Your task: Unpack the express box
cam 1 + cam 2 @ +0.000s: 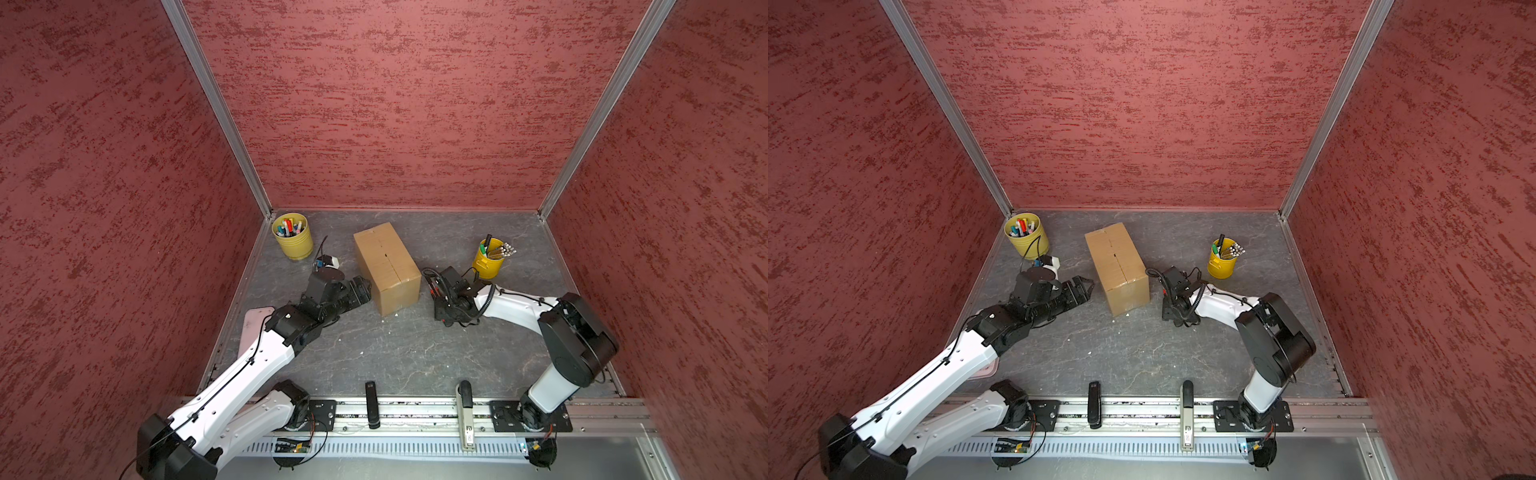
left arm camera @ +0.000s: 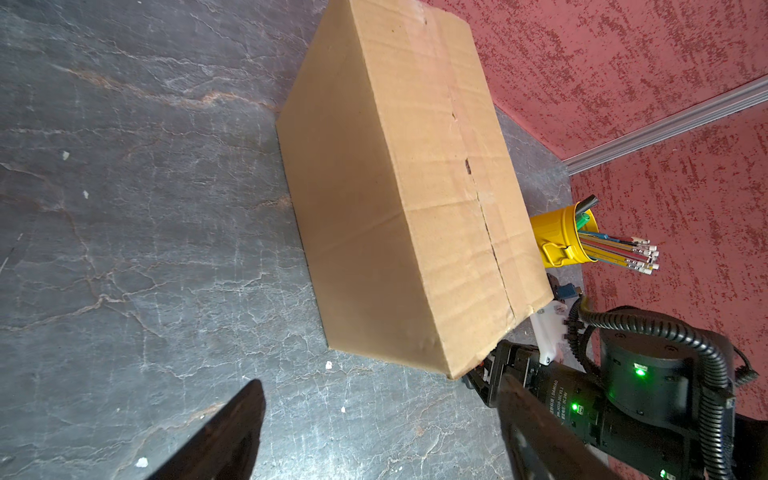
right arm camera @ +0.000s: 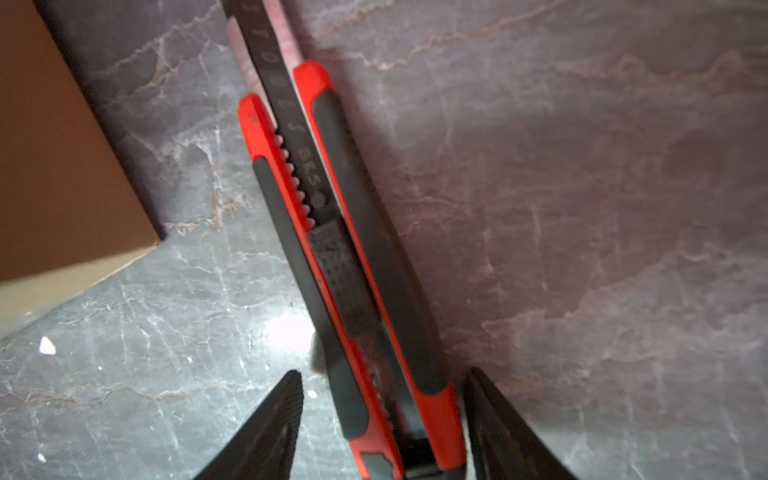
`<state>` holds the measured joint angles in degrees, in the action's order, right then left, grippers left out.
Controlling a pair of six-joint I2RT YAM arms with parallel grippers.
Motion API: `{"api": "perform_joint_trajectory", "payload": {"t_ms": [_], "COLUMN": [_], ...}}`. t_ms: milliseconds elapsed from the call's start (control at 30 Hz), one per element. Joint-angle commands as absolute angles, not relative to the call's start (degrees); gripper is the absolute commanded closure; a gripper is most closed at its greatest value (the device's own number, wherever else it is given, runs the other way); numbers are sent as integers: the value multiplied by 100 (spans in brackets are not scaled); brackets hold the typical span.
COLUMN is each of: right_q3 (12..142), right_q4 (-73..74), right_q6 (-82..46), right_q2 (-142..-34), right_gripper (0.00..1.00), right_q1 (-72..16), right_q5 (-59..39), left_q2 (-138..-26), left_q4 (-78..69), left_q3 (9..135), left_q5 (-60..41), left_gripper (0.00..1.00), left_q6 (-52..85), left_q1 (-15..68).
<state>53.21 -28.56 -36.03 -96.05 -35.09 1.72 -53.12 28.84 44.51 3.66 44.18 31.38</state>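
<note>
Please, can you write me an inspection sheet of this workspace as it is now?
Surface: dark marbled table, white crumbs scattered.
Job's things: express box upright, flaps closed; red-black knife beside it, blade out.
Clutter: marker cup, pencil cup, both yellow, upright; black stapler-like tool and grey one on front rail.
Grippers: left gripper open, facing box's side; right gripper astride knife handle, grip uncertain.
Cables: coiled cable at right wrist; thin cable along left arm.
Surroundings: red textured walls, aluminium posts.
</note>
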Motion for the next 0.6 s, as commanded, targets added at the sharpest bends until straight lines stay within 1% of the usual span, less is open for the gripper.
{"api": "perform_joint_trajectory", "payload": {"t_ms": [0, 67, 233, 267, 300, 400, 467, 567], "right_q3": [5165, 5146, 5117, 5099, 5105, 5085, 5071, 5082], "right_q4": [-2900, -2923, -2981, -2984, -2996, -3012, -2969, -3008], "right_q6": [-3749, -3744, -3684, -3661, -3644, -3632, -3636, -3600], "right_q2": [-9890, -9888, -9833, -9808, -9794, -9778, -9719, -9597], "right_gripper": [39, 40, 41, 46, 54, 70, 77, 83], "right_q1": [-3524, -3524, -3524, -3524, -3519, -3517, -3516, -3516], "right_q5": [172, 173, 202, 193, 180, 190, 180, 179], "left_q2": [-5206, -5210, -5238, -5247, -5260, -5265, -5278, -5326], "left_q4": [2995, 2997, 2972, 2964, 2954, 2936, 2937, 2960], "left_q3": [4342, 4324, 4304, 4313, 4320, 4318, 4349, 4457], "left_q5": [376, 386, 361, 352, 343, 291, 229, 80], "left_gripper": [13, 13, 12, 12, 12, 12, 12, 11], "left_q6": [4449, 4454, 4456, 4455, 4452, 4455, 4473, 4487], "left_q1": [3111, 3111, 3111, 3111, 3111, 3109, 3110, 3118]}}
